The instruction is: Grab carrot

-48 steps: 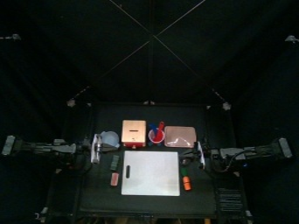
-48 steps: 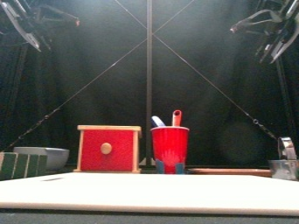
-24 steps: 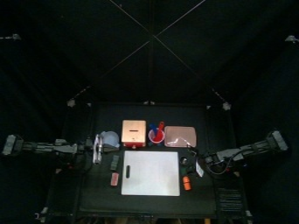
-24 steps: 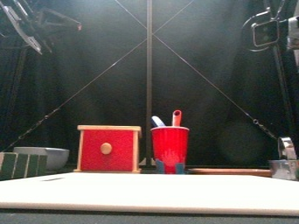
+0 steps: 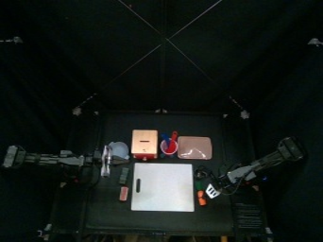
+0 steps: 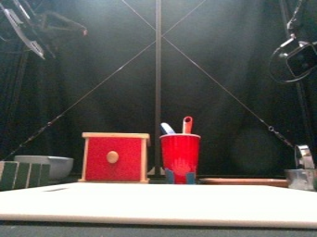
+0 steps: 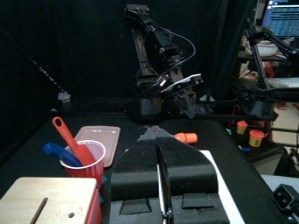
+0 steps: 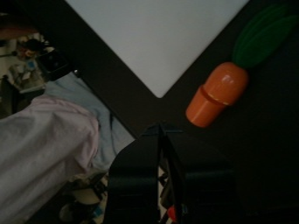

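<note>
The carrot [image 5: 199,198] is a small orange stub with a green leaf end, lying on the black table just off the white board's [image 5: 164,186] right edge. In the right wrist view the carrot [image 8: 216,94] lies ahead of my right gripper [image 8: 163,144], off to one side and apart from it; the jaws are shut and empty. In the top view my right gripper [image 5: 213,190] hovers close beside the carrot. My left gripper [image 7: 163,171] is shut and empty, resting at the table's left [image 5: 104,164]. The carrot [image 7: 184,137] shows far off in the left wrist view. The front view does not show it.
A red-fronted wooden box [image 5: 147,144], a red cup [image 5: 171,147] with utensils, a pink plate [image 5: 195,146] and a bowl [image 5: 115,149] line the back. A pinkish-red block [image 5: 124,193] and a green piece [image 5: 123,176] lie left of the board.
My right arm has swung from the table's right side toward the front, bringing its gripper close to the carrot. The left arm has not moved.
</note>
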